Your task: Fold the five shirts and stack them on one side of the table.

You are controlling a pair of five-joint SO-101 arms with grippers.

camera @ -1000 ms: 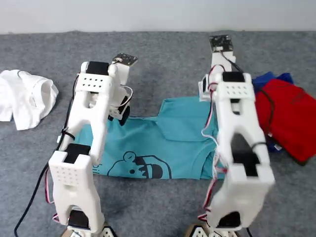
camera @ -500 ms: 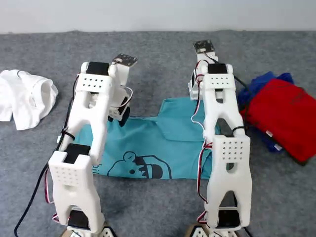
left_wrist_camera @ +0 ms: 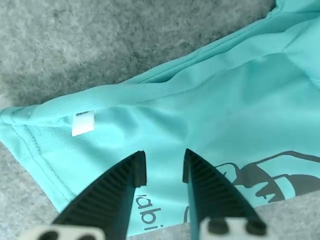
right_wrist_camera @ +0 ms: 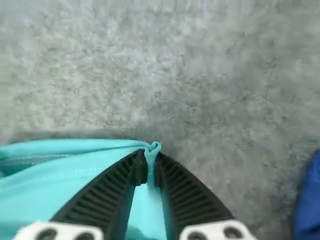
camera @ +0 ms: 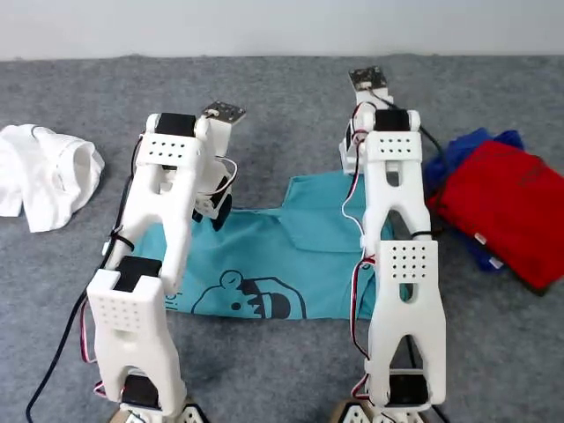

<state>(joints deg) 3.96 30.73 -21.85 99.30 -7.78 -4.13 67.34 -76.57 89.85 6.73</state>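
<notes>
The grey table carries everything. My teal shirt lies spread across its middle, near the front edge, already folded partway. A red shirt sits on a blue shirt at the right edge, and a crumpled white shirt lies by the left edge.

I judge the step in hand to be the next fold of the teal shirt. To do it well, I should grip both far corners before lifting. Then I should raise them evenly and carry the edge towards the front in one line, so the cloth lands flat without a twist. One side lifted alone would drag the shirt askew.

My right gripper is nearly closed, pinching a small peak of the teal shirt's far edge between its tips. My left gripper stands narrowly apart over the shirt's left part, close to the white label, with nothing between its tips. I cannot tell whether they touch the cloth.
</notes>
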